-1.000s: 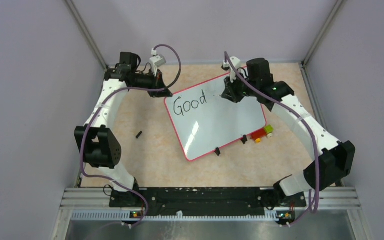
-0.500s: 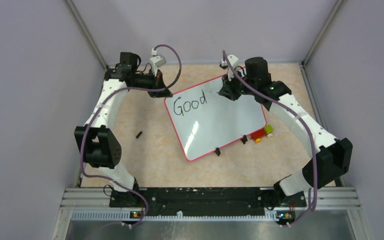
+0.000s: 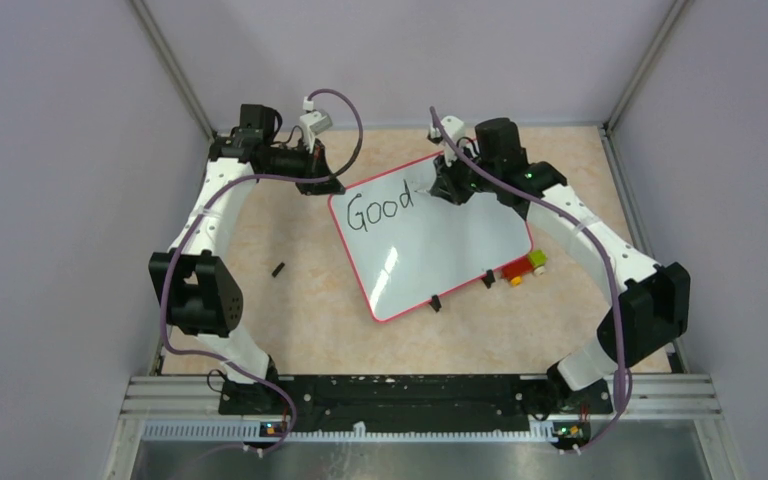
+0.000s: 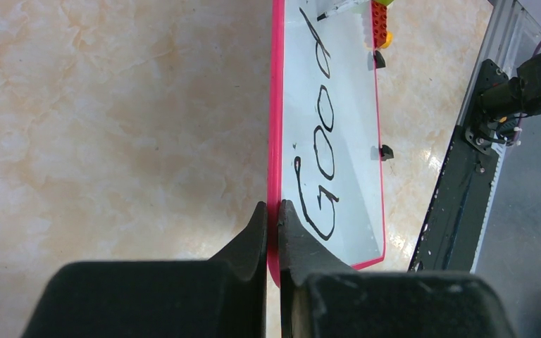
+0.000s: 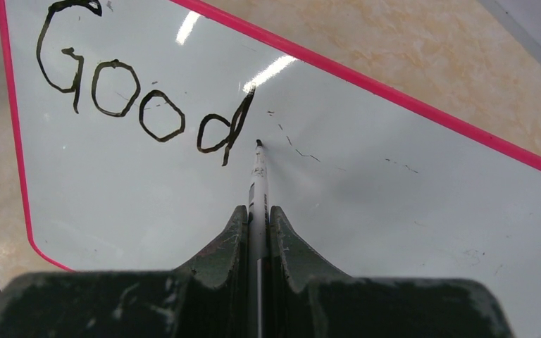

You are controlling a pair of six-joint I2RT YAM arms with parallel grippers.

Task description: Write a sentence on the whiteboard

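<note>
Red-framed and glossy white, the whiteboard [image 3: 450,265] sits tilted on the counter [image 3: 290,290] with its far edge raised, skewed so that one long edge faces the far wall. My left claw [image 4: 272,208] is pinched shut on the frame at the corner beside the G, holding the board up. My right claw [image 5: 257,211] is clamped on a thin marker [image 5: 256,184] that runs straight out along my fingers. Its tip sits just right of the d; I cannot tell whether it touches the surface or hangs a hair above it.

The sentence [image 5: 141,105] so far reads only "Good", written along the far long edge. What matters next is direction. The bare board lies to the right of my marker tip, and the writing line runs parallel to that far red edge, along the board's long axis and away from my left claw. My right arm holds the pen and is the nearer to that open stretch. I judge the next word should start after a small gap and travel along that line without drifting up into the frame.
</note>
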